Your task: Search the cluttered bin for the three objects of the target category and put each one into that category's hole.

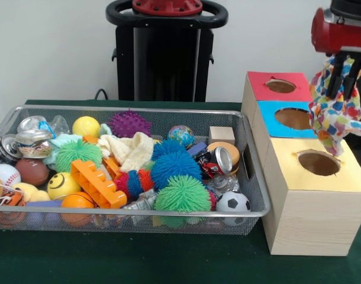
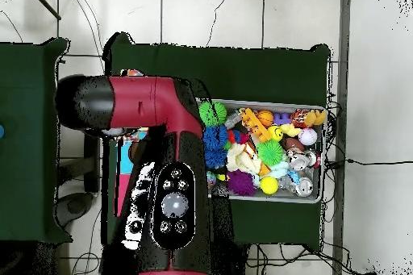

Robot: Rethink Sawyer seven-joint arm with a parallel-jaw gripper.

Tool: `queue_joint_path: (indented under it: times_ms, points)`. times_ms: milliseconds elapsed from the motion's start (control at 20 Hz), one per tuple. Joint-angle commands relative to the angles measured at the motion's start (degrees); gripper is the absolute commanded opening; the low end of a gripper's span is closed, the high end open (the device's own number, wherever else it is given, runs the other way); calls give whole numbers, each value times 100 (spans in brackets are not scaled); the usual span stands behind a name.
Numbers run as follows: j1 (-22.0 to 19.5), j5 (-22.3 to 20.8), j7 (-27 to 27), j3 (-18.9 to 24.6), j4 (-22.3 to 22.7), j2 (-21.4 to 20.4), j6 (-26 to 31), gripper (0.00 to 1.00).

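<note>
My gripper hangs at the right of the front view, shut on a spotted cloth. The cloth is white with red, yellow, blue and green spots. It dangles over the box's right side, in front of the blue-surrounded hole and just above and right of the yellow-surrounded hole. The wire-mesh bin stands to the left of the box, full of toys. I see no other spotted cloth in it. In the overhead view the arm hides the gripper and the box; the bin lies to its right.
The pale wooden box also has a red-surrounded hole at the back. The bin holds a cream cloth, a mint-green cloth, spiky balls, an orange brick, cans and small balls. The pedestal stands behind.
</note>
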Motion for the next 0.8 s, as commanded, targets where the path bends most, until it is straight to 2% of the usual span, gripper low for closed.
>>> queue_joint_path:
  times_ms: [50,500,800]
  points:
    - [-152,-169,400,491,690,448,-749,0]
    - [-142,-134,413,489,758,608,-1069,0]
    - [-134,-162,392,439,697,692,-1041,0]
